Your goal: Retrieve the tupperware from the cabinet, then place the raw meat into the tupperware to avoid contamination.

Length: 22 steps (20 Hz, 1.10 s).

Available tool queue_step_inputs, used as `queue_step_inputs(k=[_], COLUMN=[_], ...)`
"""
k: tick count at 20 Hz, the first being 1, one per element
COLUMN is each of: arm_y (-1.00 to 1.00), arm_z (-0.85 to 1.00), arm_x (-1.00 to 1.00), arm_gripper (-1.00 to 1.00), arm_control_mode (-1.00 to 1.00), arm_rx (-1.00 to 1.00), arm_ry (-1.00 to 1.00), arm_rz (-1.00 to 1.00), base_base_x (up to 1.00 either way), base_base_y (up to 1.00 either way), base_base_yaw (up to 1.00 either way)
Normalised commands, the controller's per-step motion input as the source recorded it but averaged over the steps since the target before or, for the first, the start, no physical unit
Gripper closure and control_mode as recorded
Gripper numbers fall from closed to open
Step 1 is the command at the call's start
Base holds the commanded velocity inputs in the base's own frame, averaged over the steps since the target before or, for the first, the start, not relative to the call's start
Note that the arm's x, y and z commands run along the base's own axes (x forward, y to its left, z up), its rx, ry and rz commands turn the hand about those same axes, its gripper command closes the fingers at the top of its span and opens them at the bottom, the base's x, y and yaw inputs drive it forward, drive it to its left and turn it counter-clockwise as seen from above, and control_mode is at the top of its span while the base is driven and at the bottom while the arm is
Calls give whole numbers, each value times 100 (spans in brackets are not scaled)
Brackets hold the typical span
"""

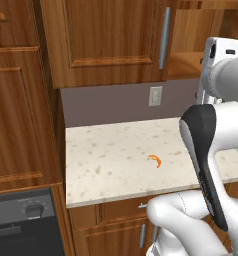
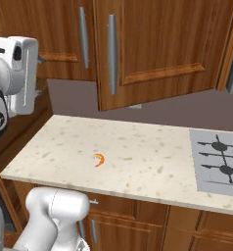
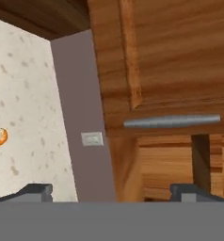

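Note:
The raw meat point(image 1: 154, 160) is a tiny orange crescent lying on the speckled counter point(image 1: 106, 160), also visible as the raw meat point(image 2: 99, 159) and the raw meat point(image 3: 0, 138). Above the counter hangs the brown cabinet point(image 1: 106, 35); its lighter wood shelf point(image 1: 187, 65) shows to the right of the door with the silver bar handle point(image 1: 164, 37). In the right base view a cabinet door point(image 2: 167, 49) stands swung outward. My gripper point(image 3: 113, 190) is open and holds nothing, raised in front of the cabinet's open interior point(image 3: 165, 164), below a bar handle point(image 3: 172, 121). The tupperware is out of view.
A white wall outlet point(image 1: 155, 96) sits on the grey backsplash. A gas stove point(image 2: 219, 162) lies at the counter's right end, and a dark oven point(image 1: 21, 225) stands lower left. Drawer fronts point(image 2: 152, 211) run under the counter. A tall wood cupboard point(image 1: 16, 100) borders the left.

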Motion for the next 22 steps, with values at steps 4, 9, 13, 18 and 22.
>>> queue_step_inputs(k=[4,9,13,18,22], arm_y=[0,-17,-19,-18,-16], arm_z=[-14,-6,-1,0,-4], arm_x=[9,25,34,38,38], arm_gripper=[-100,-100,-100,-100,-100], arm_control_mode=[-100,-100,-100,-100,-100], arm_rx=[-32,-19,-11,-7,-4], arm_ry=[1,4,1,0,0], arm_rz=[0,-5,-6,-7,-10], base_base_x=[0,0,0,0,0], base_base_y=[0,0,0,0,0], base_base_yaw=[0,0,0,0,0])
